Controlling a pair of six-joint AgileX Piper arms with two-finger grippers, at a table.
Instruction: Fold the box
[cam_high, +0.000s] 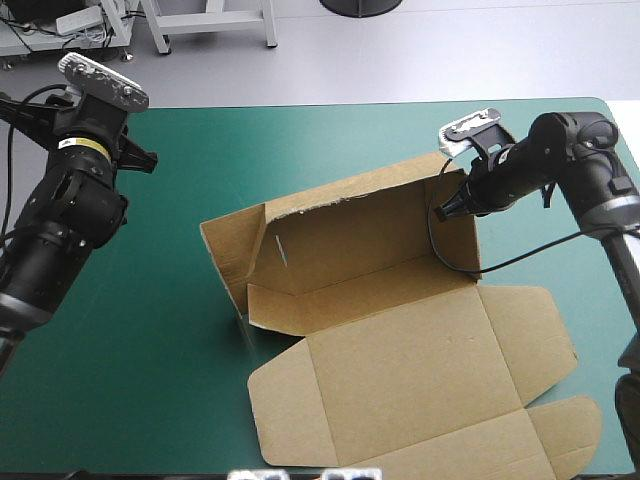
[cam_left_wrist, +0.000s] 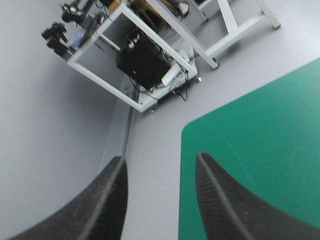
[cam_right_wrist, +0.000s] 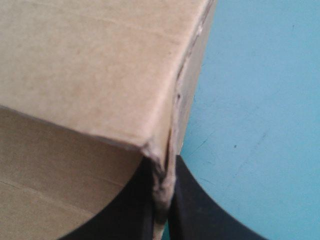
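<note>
The brown box (cam_high: 380, 300) lies mid-table, its back wall and left end wall raised and its lid flat toward the front edge. My right gripper (cam_high: 443, 210) is at the box's far right upper corner. In the right wrist view the right gripper (cam_right_wrist: 162, 167) is shut on the box wall's edge (cam_right_wrist: 165, 185), with the board's corner (cam_right_wrist: 90, 65) ahead of it. My left gripper (cam_left_wrist: 160, 162) is open and holds nothing. It is raised over the table's far left corner, well apart from the box.
The teal-green cover (cam_high: 150, 330) stretches bare between the left arm and the box. In the left wrist view the table's rounded far left corner (cam_left_wrist: 192, 125) lies ahead of the fingers. The lid's tuck flap (cam_high: 560, 425) reaches toward the front right edge.
</note>
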